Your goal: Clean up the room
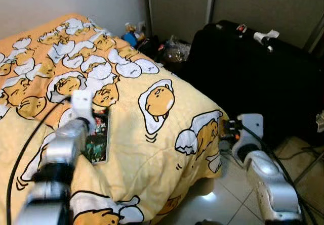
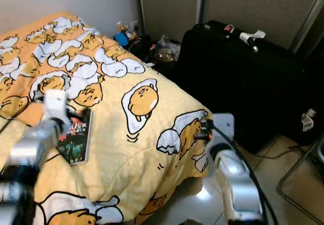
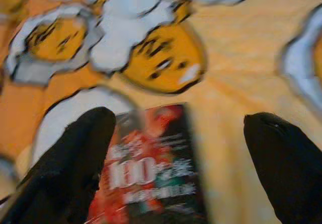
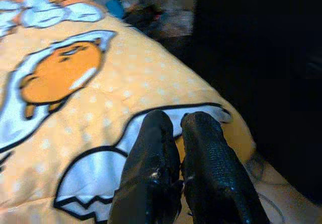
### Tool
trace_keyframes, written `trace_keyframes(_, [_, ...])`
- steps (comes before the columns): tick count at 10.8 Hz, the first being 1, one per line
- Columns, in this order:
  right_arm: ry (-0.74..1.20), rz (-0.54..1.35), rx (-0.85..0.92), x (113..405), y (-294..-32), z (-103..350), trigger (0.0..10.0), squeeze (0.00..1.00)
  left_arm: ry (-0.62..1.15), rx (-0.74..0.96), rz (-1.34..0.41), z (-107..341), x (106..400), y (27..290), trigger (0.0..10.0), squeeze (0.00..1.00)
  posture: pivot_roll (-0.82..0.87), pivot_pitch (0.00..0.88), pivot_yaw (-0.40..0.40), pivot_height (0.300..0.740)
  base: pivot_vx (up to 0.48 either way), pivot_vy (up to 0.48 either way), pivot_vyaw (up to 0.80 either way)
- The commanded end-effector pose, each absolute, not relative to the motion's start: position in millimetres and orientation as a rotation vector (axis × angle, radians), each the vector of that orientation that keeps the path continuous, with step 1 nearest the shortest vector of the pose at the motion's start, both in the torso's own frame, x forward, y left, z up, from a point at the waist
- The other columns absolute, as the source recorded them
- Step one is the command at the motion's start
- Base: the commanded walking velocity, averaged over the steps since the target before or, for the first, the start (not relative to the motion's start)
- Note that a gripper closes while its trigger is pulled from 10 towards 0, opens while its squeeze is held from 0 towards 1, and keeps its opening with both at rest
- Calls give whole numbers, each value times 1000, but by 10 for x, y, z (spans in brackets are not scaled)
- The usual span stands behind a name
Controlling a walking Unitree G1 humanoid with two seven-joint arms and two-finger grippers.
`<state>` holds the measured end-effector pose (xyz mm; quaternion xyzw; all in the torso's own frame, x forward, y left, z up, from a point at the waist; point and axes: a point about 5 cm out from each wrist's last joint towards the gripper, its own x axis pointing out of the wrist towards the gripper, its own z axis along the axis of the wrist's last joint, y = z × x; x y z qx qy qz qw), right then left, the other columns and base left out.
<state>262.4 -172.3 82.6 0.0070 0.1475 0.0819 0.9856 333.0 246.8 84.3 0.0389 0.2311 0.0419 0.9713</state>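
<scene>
bed (image 1: 167, 134) with a yellow blanket printed with egg cartoons takes up the left and middle of the scene. a book (image 1: 97, 136) with a dark red and black cover lies flat on the blanket, near left part of the bed. left arm reaches forward over the bed, left gripper (image 3: 176, 158) above the book, fingers (image 3: 75, 153) spread wide apart, one finger over the book's left edge, the other out past its right edge over bare blanket. can't tell if a finger touches the book. right arm is bent low at the bed's right near corner, right gripper (image 4: 176, 148) pointing at the blanket edge, its fingers pressed together, holding nothing. black suitcase (image 1: 253, 73) stands to the right of the bed, far side, with a white tag on top. pile of small clutter (image 1: 152, 40) sits on the floor at the far end between bed and suitcase. white tile floor (image 1: 228, 199) near right.
</scene>
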Motion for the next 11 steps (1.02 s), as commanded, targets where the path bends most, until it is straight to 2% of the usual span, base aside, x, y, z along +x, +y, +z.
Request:
trace_keyframes(1, [299, 264, 8, 2641, -1613, 885, 10000, 0, 480, 41, 162, 845, 3350, 2631, 10000, 1000, -55, 0, 107, 740, 0, 0, 0])
trace_keyframes(3, [313, 359, -18, 2647, -1572, 956, 10000, 0, 486, 31, 227, 875, 3368, 2830, 10000, 1000, -68, 0, 79, 740, 0, 0, 0])
trace_keyframes(4, [321, 387, -37, 2635, -1605, 1004, 10000, 0, 501, 58, 252, 831, 3288, 2998, 10000, 1000, -87, 0, 56, 740, 0, 0, 0])
trace_keyframes(6, [339, 451, -83, 2584, -1660, 1075, 10000, 0, 528, 70, 224, 744, 3198, 3089, 10000, 1000, -137, 0, 19, 740, 0, 0, 0])
trace_keyframes(7, [342, 551, -91, 2517, -1655, 1174, 10000, 0, 532, 72, 242, 713, 3153, 3145, 10000, 1000, -161, 0, -5, 740, 0, 0, 0])
trace_keyframes(8, [348, 709, -80, 2404, -1615, 1295, 10000, 0, 532, 34, 225, 682, 3130, 3149, 10000, 502, -192, 0, -36, 740, 0, 0, 0])
trace_keyframes(9, [359, 801, -70, 2353, -1593, 1341, 10000, 0, 537, 19, 214, 653, 3114, 3140, 10000, 200, -202, 2, -44, 740, 0, 0, 0])
trace_keyframes(10, [385, 929, -83, 2303, -1584, 1410, 10000, 0, 553, 68, 235, 614, 3065, 3180, 10000, 0, -224, 14, -54, 740, 0, 0, 0])
trace_keyframes(11, [398, 976, -93, 2300, -1588, 1464, 10000, 0, 567, 102, 271, 597, 3020, 3242, 10000, 0, -234, 27, -57, 740, 0, 0, 0])
